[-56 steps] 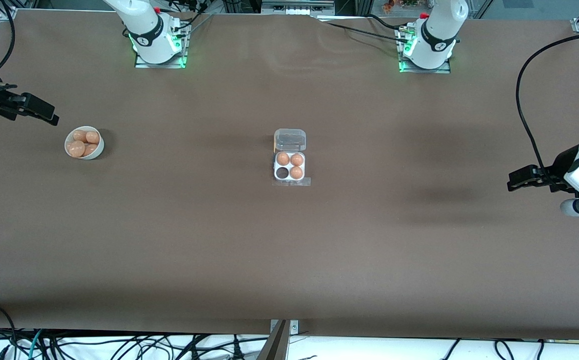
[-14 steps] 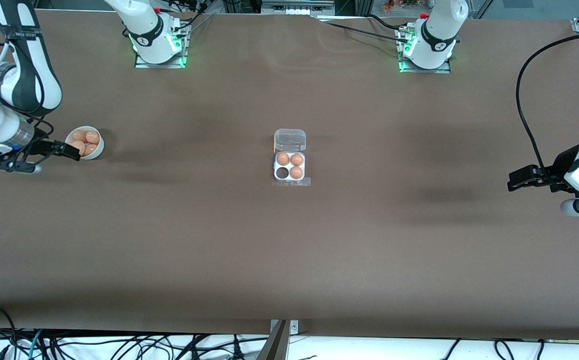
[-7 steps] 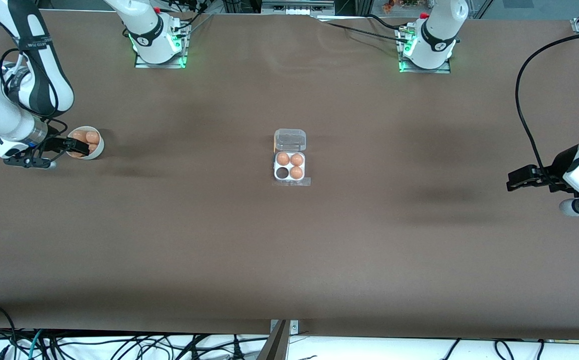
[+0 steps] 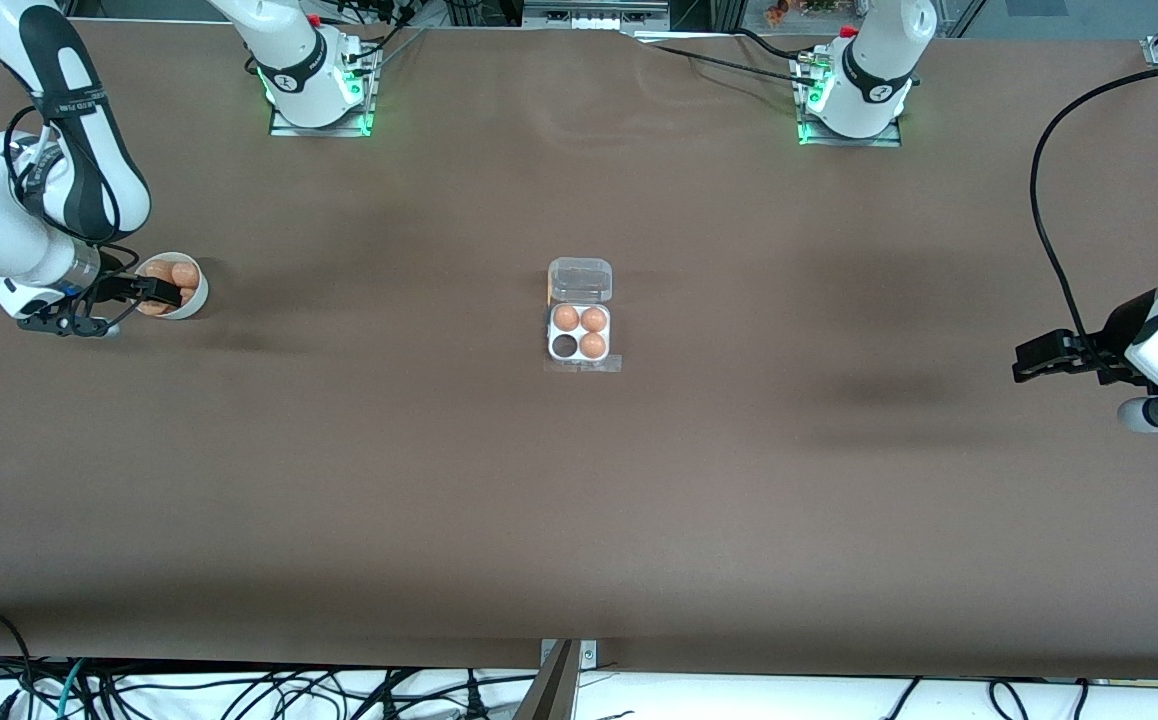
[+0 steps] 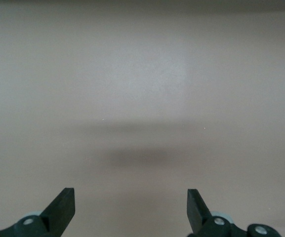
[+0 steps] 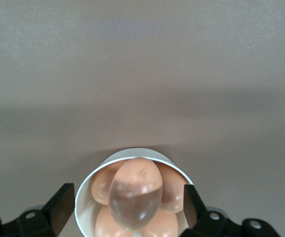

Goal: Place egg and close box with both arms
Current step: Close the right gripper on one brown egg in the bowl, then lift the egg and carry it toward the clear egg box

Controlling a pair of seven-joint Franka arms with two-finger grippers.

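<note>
The box (image 4: 579, 332) lies mid-table with its clear lid (image 4: 580, 280) folded open. Three eggs (image 4: 580, 319) fill its cells; the cell (image 4: 565, 346) nearer the front camera, toward the right arm's end, is empty. A white bowl (image 4: 201, 290) toward the right arm's end holds several eggs. My right gripper (image 4: 154, 292) is down over this bowl (image 6: 132, 152) and open. Its fingers (image 6: 63, 203) stand on either side of the topmost egg (image 6: 135, 190) without touching it. My left gripper (image 4: 1029, 360) waits open over bare table at the left arm's end, with nothing between its fingers (image 5: 63, 205).
Brown table cloth (image 4: 579, 520) covers the whole surface. The two arm bases (image 4: 317, 90) stand along the edge farthest from the front camera. A black cable (image 4: 1049, 200) loops above the table near the left arm.
My right gripper has moved from beside the bowl to over it, its fingers now around the top egg. The left arm has stayed where it was.
</note>
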